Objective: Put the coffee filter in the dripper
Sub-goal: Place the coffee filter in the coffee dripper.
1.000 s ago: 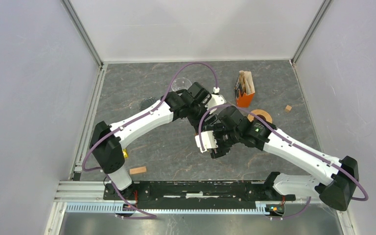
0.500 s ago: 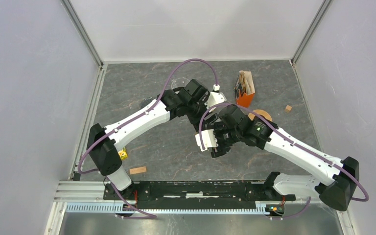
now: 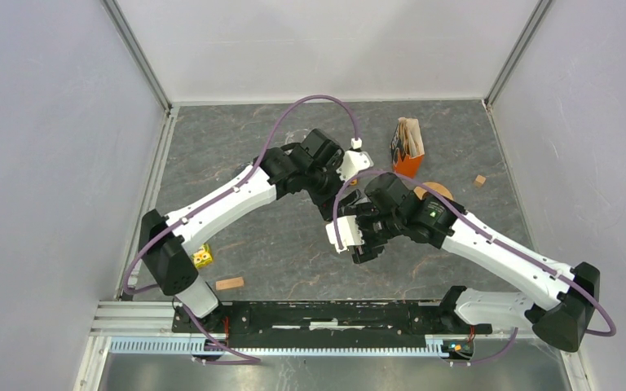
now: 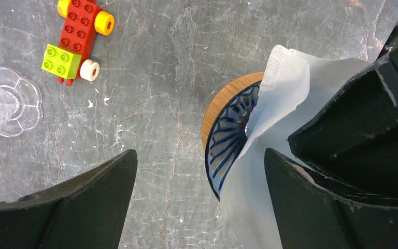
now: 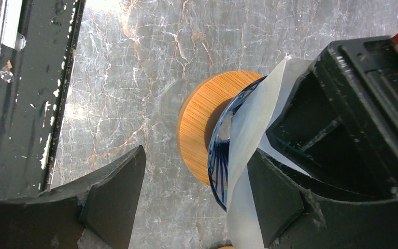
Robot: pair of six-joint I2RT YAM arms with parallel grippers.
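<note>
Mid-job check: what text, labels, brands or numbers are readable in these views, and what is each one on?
No text is readable in any view.
Orange filter box: dark side panel, any print too small to read.
Coffee filter, dripper, toy brick car: no markings visible.

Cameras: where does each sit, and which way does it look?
Top view: fixed above and behind the arms, looking down on the table; both whole arms show.
Left wrist: on the left arm, looking down through the left gripper at dripper, filter, toy car.
Right wrist: on the right arm, looking down through the right gripper.
Shared: both wrist views show dripper and filter.
</note>
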